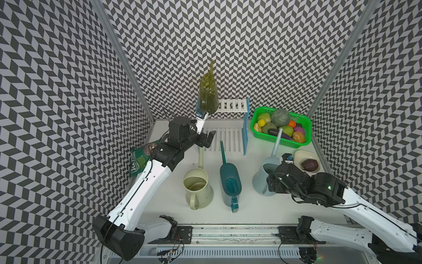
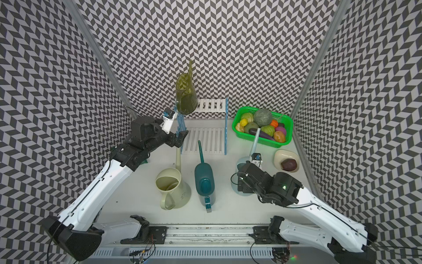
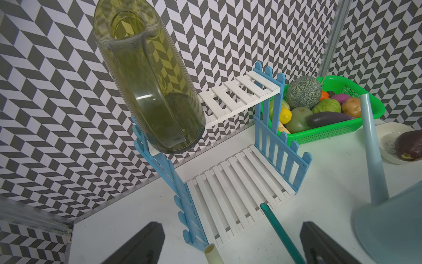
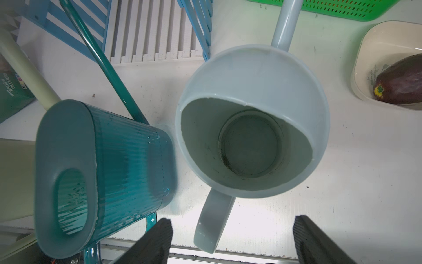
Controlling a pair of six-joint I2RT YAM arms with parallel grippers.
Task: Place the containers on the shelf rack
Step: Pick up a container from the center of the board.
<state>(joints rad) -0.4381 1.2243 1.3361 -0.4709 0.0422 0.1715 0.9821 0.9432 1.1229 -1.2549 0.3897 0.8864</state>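
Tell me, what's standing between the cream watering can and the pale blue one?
The dark teal watering can stands there, upright, its spout toward the shelf rack. Both top views show it.

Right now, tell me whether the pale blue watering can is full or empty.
Empty: the right wrist view looks down into the pale blue watering can and shows its bare bottom.
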